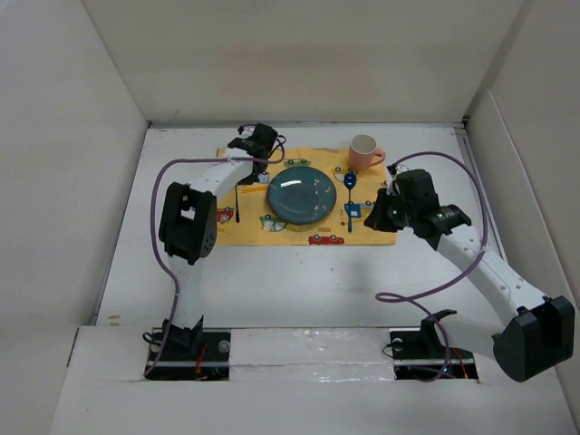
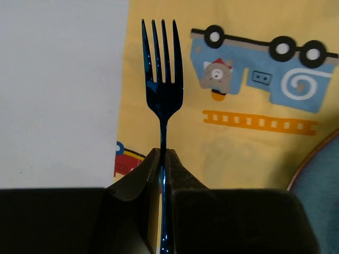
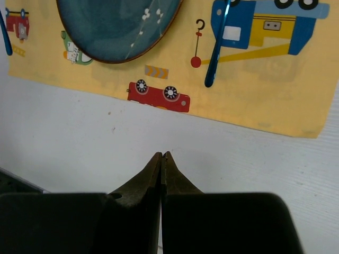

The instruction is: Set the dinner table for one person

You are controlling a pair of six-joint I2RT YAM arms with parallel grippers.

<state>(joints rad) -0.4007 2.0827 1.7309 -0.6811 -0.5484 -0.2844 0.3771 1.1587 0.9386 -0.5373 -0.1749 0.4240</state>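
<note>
Clearly, the left gripper [image 2: 163, 154] is clenched on the thin handle of the fork [image 2: 163, 90], a little behind the tines; the fork looks light, stiff and slippery, so it may turn in this hold. To the right of these jaws lies the yellow mat [image 2: 238, 159] with the plate [image 2: 324, 185], and to their left the bare dinner table [image 2: 58, 95] gives room. The right gripper [image 3: 161, 156], closed on nothing, hangs over the table with the mat's edge ahead.

The fork [image 2: 163, 90] has its handle mostly in view, sticking out past the left gripper's fingers; in the right wrist view the top edge crops the plate [image 3: 114, 26].
</note>
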